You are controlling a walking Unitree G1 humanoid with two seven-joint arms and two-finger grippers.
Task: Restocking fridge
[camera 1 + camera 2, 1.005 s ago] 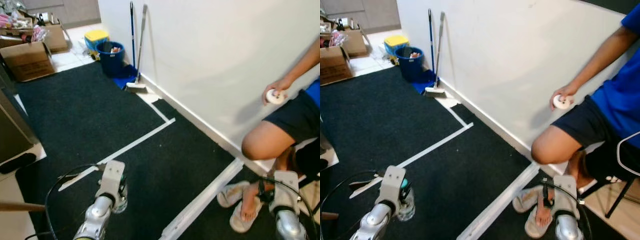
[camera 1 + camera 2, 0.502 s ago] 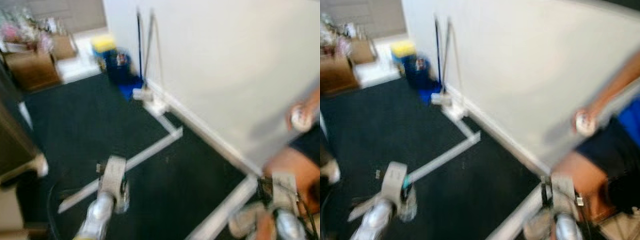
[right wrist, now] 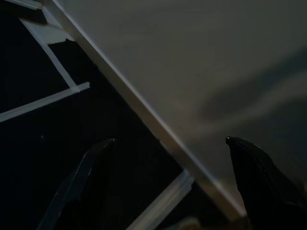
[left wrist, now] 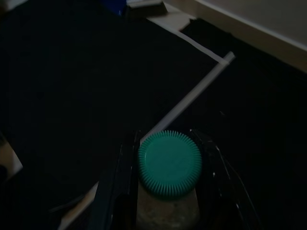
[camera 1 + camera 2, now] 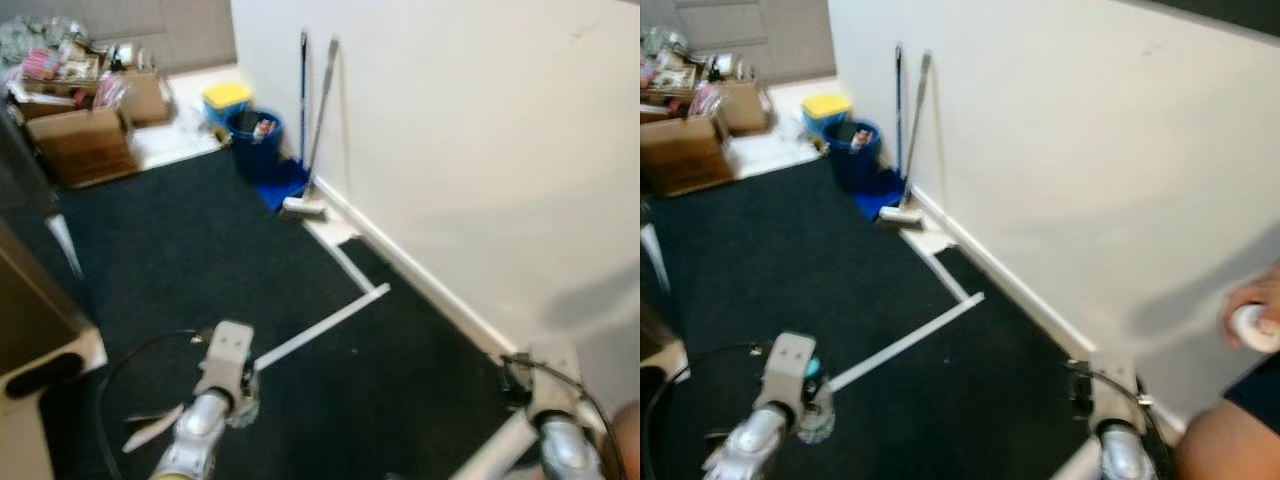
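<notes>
Here, with black carpet (image 5: 190,250) filling the frame and boxes (image 5: 85,140) upper left, your left gripper (image 4: 165,191) at lower left clenches a green-capped jar (image 4: 169,163), your right gripper (image 3: 168,158) hangs spread and empty, and walking jolts could shake it loose.

Blue bucket (image 5: 259,139) beside broom (image 5: 316,130)

A dark carpet (image 5: 200,250) covers the floor, crossed by white tape lines (image 5: 320,325). A plain white wall (image 5: 470,130) with a pale skirting board (image 5: 420,280) runs along the right. A broom (image 5: 308,205) and a blue-handled dustpan (image 5: 301,100) lean against it, just beside a blue bucket (image 5: 257,140) and a yellow-lidded box (image 5: 227,97). Cardboard boxes (image 5: 85,145) stand on pale tiles (image 5: 180,145) at the far left.
</notes>
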